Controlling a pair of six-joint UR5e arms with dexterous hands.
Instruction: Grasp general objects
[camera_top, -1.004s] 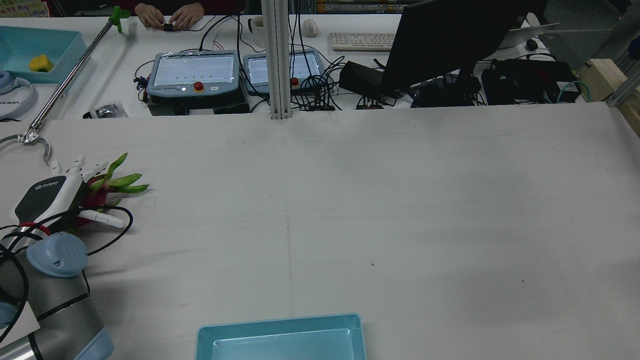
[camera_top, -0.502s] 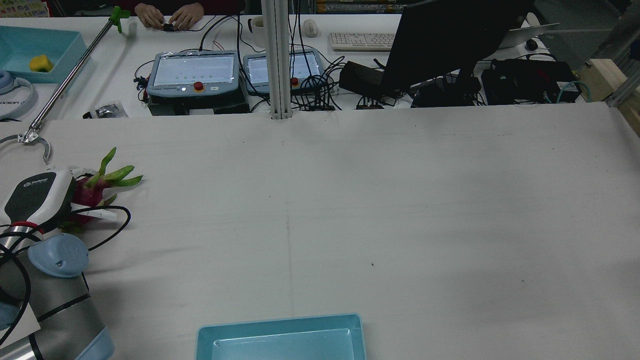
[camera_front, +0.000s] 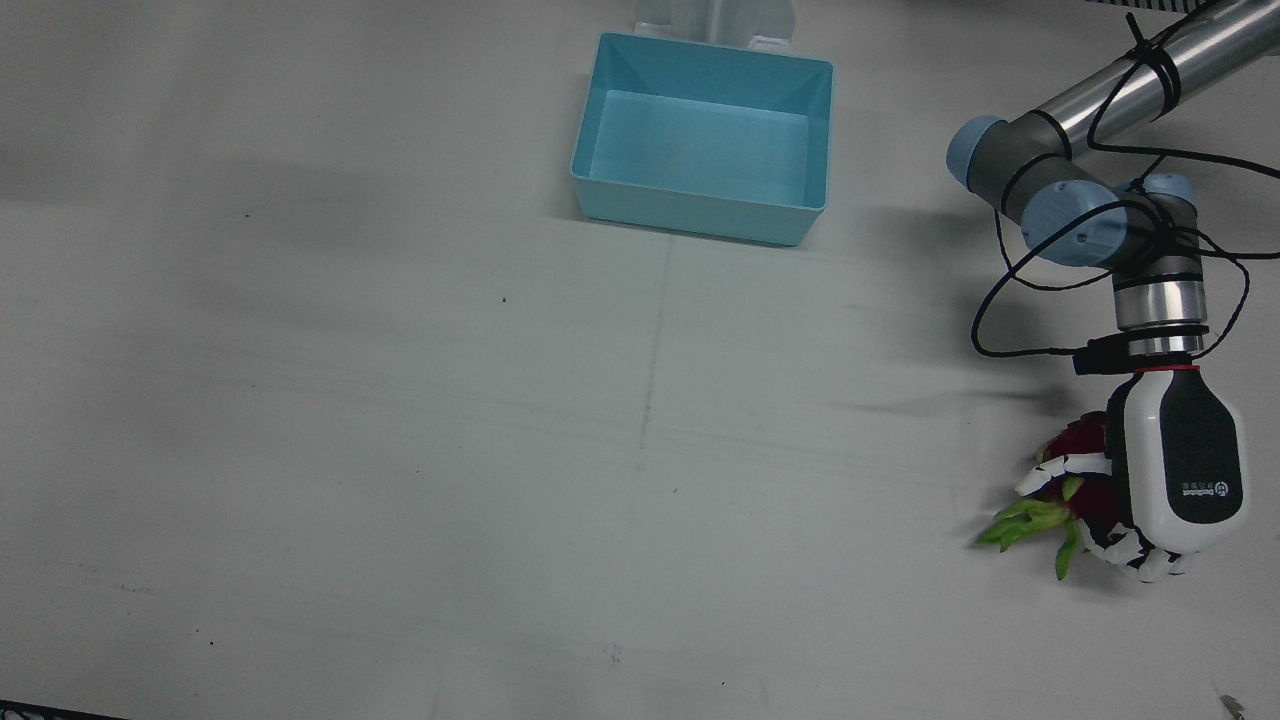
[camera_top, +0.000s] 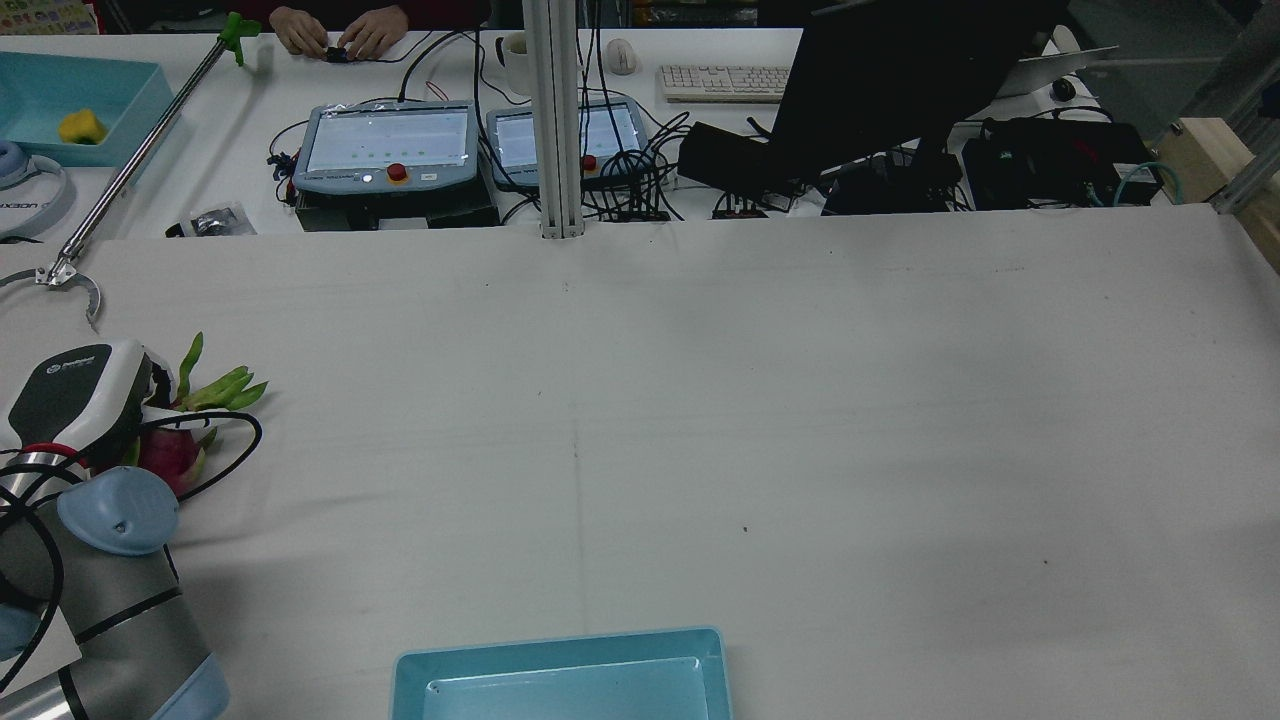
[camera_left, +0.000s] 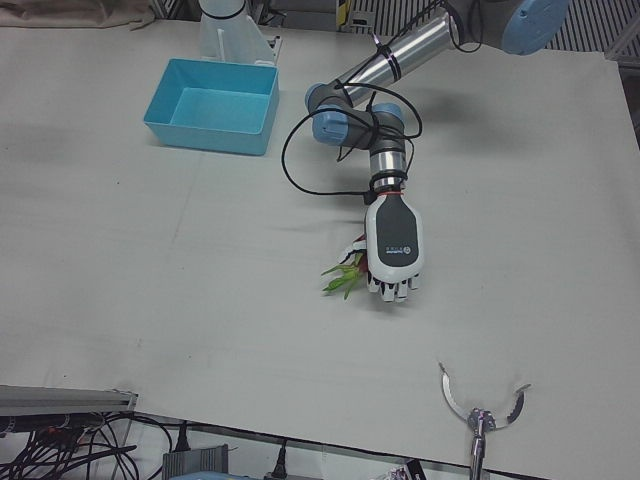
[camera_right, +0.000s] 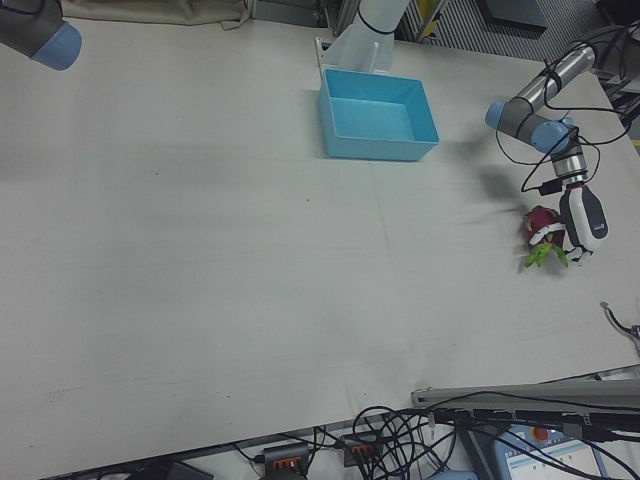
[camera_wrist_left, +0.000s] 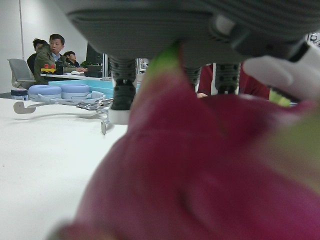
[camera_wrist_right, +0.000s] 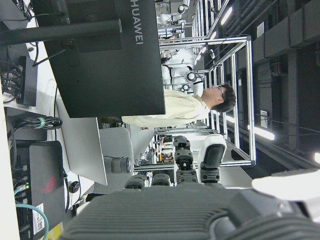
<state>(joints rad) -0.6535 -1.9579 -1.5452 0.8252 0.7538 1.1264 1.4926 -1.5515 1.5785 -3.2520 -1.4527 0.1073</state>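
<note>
A dragon fruit (camera_front: 1083, 462), magenta with green leaf tips, is at the table's side in front of the left arm. My left hand (camera_front: 1180, 470) lies over it, fingers (camera_front: 1062, 467) wrapped round the red body, so it is shut on the fruit. The rear view shows the same hand (camera_top: 75, 385) at the left edge with the fruit (camera_top: 165, 450) partly under it. The fruit (camera_wrist_left: 200, 175) fills the left hand view. The right hand (camera_wrist_right: 185, 170) appears only in its own view, raised away from the table, fingers apart and holding nothing.
An empty light-blue bin (camera_front: 700, 215) stands at the robot's side of the table, mid-width. A long reacher tool (camera_top: 130, 160) lies at the far left, its claw (camera_left: 480, 410) beyond the fruit. Teach pendants (camera_top: 385, 145), a monitor (camera_top: 900, 80) and a person's hands (camera_top: 340, 35) are past the far edge.
The left hand's fingers have closed round the dragon fruit. Hand and fruit have drawn back toward the robot, and the leaf tips have swung round.
</note>
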